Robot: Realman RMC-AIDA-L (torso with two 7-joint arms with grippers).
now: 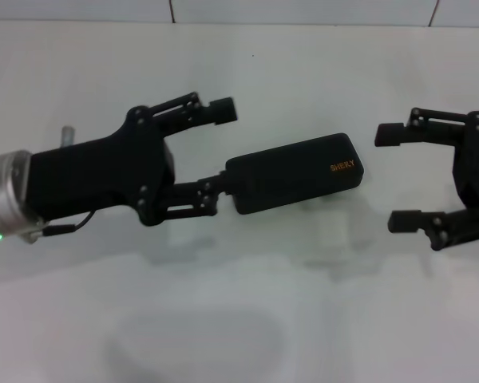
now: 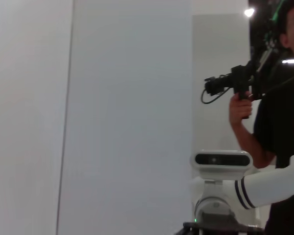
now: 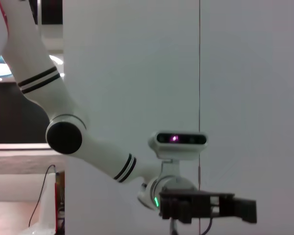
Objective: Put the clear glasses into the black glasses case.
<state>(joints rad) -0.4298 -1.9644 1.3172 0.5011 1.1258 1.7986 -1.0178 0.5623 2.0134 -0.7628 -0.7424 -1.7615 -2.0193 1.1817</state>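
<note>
The black glasses case point(image 1: 295, 171) lies shut on the white tabletop point(image 1: 247, 72), about midway between the left and right edges, with its orange-lettered end turned toward the right edge. The lid is down, so the grey lining does not show.

The left end effector point(image 1: 223, 148) is spread wide above the case's left end. Its nearer finger is high above that end, not touching it, and its farther finger stands apart from the case on the side toward the far edge. It holds nothing. The right end effector point(image 1: 393, 177) hangs near the right edge, also spread wide and empty, well clear of the lettered end.

The clear glasses are hard to make out. A faint glassy shape point(image 1: 329, 233) on the tabletop just on the near side of the case may be them, but I cannot tell for sure.

If that shape is the glasses, the task is judged to be at an early step: the case has yet to be opened and nothing has been lifted. The next move probably calls for one end effector to steady the case body while the other works the lid up at its seam. The smooth hard shell is likely to slide on the tabletop if pushed from one end only. Taking up the glasses afterwards would need a light pinch on the frame, as the thin arms may flex
</note>
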